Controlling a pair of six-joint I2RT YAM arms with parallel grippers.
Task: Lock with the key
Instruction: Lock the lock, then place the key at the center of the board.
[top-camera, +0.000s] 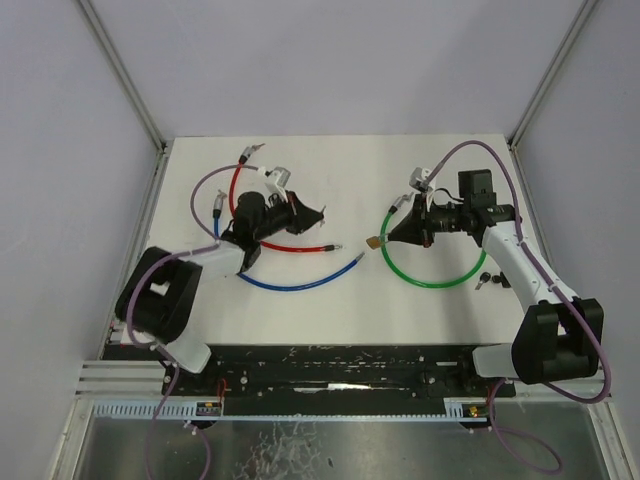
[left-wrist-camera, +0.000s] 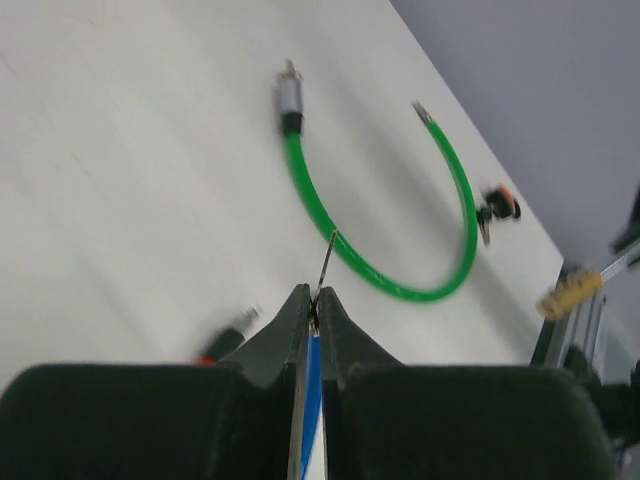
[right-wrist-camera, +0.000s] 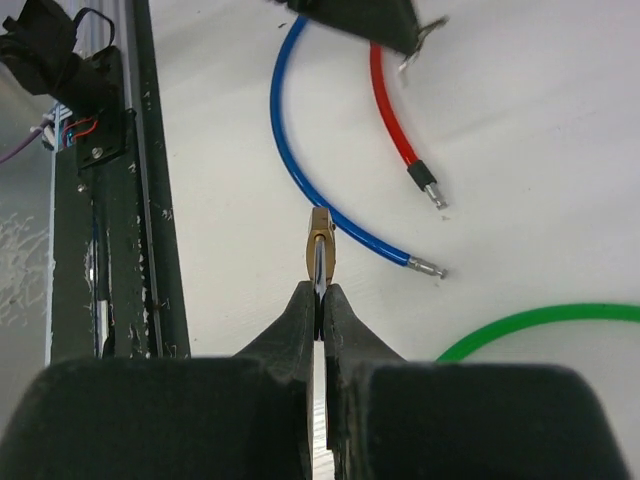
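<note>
My right gripper (top-camera: 390, 238) is shut on a small brass padlock (top-camera: 373, 242) and holds it above the table, pointing left. In the right wrist view the padlock (right-wrist-camera: 320, 242) sticks out edge-on past the closed fingertips (right-wrist-camera: 320, 300). My left gripper (top-camera: 318, 213) is shut on a thin metal key (left-wrist-camera: 326, 262), seen edge-on beyond the closed tips (left-wrist-camera: 316, 305). It points right toward the padlock (left-wrist-camera: 568, 292), with a gap between them. The key tip also shows at the top of the right wrist view (right-wrist-camera: 418, 50).
A green cable (top-camera: 432, 280) loops under the right arm, with a small black-and-orange key bunch (top-camera: 490, 279) beside it. A red cable (top-camera: 290, 245) and a blue cable (top-camera: 300, 284) lie under the left gripper. A black rail (top-camera: 350, 365) runs along the near edge.
</note>
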